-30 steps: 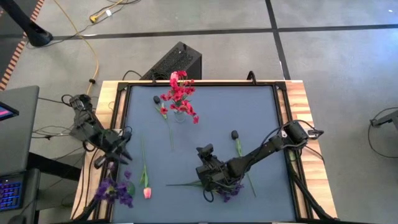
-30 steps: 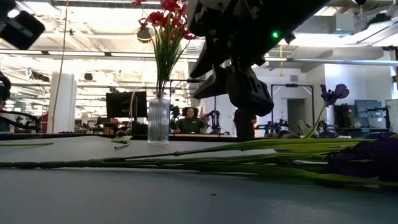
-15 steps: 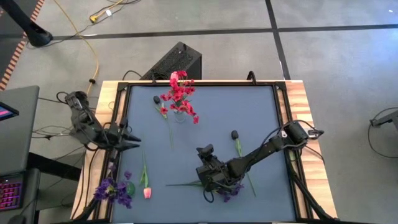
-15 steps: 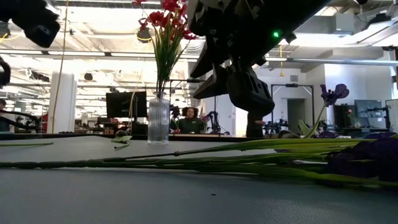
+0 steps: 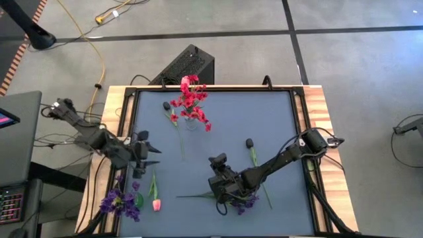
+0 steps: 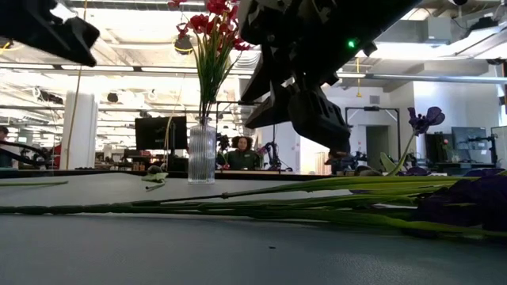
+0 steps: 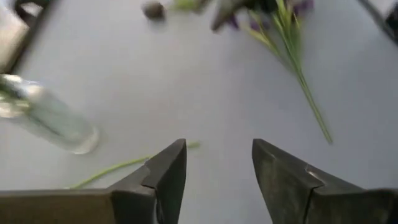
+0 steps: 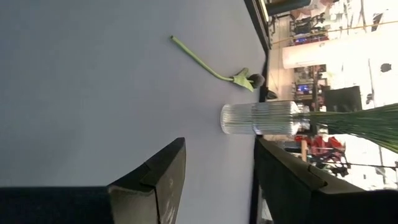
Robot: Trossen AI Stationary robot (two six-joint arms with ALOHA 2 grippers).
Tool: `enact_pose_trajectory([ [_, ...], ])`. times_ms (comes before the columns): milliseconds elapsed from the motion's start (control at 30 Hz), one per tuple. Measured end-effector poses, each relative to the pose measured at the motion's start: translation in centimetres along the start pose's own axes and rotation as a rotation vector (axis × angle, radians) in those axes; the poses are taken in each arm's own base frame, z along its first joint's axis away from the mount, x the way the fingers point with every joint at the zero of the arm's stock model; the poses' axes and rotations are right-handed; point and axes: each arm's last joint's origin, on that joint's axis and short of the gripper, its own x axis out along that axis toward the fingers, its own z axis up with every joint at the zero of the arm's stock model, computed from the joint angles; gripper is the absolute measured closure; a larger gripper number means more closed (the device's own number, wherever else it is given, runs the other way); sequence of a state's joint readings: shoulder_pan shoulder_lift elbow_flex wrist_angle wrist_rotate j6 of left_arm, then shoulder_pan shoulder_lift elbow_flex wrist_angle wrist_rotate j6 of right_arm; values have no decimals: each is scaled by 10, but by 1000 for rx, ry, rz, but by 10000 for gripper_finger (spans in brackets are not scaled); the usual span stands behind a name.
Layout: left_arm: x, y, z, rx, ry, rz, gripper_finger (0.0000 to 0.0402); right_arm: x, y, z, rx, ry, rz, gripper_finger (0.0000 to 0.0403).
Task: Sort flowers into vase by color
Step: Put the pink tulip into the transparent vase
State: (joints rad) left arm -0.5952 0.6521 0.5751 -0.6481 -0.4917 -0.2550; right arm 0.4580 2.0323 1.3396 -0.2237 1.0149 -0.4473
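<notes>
A clear ribbed vase (image 5: 192,123) stands just left of centre near the grey mat's far edge and holds red flowers (image 5: 190,99). On the mat lie purple flowers (image 5: 121,203) at the near left corner, a pink tulip (image 5: 156,203), and two dark-budded stems (image 5: 178,132) (image 5: 258,168). Another purple flower (image 5: 244,201) lies under my right gripper (image 5: 221,190), its stems (image 6: 261,198) flat on the mat. That gripper hovers open just above them; its wrist view shows the vase (image 8: 261,118). My left gripper (image 5: 149,153) is open and empty above the mat's left edge, pointing right (image 7: 214,168).
A black box (image 5: 188,66) sits beyond the far edge, with cables on the floor. A laptop (image 5: 8,198) is off the table's left side. The wooden table rim (image 5: 327,132) frames the mat. A seated person (image 6: 240,154) shows far behind the vase. The mat's middle is bare.
My left gripper has swung from the table's left edge toward the right, out over the mat's left side, and has turned from pointing toward the near right to pointing right. My right gripper has kept still, and no flower has moved.
</notes>
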Motion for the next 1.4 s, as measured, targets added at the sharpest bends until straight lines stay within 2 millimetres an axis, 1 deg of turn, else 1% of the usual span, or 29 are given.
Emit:
enact_pose_trajectory([
  [133,18,-1,7,55,112,-62,225,0,1,0,4,-9,19,188],
  [300,38,2,12,105,266,-66,232,-2,1,1,3,-13,22,188],
  [500,65,-1,5,124,422,-121,238,-4,3,2,5,-21,24,188],
  [700,87,-12,-5,176,550,-191,239,-4,3,2,25,-20,25,188],
  [900,99,-31,-16,296,637,-326,239,-4,3,2,31,-19,25,188],
  [1000,97,-38,-10,432,667,-357,239,-4,3,2,31,-20,25,188],
  [1100,91,-41,-1,571,733,-322,239,-4,3,2,31,-20,27,188],
  [1167,91,-41,-1,630,772,-324,239,-4,3,2,32,-21,28,188],
  [1267,97,-44,-6,677,813,-379,239,-6,4,2,39,-25,31,188],
  [1400,108,-47,-19,722,924,-408,239,-7,5,3,46,-29,33,188],
])
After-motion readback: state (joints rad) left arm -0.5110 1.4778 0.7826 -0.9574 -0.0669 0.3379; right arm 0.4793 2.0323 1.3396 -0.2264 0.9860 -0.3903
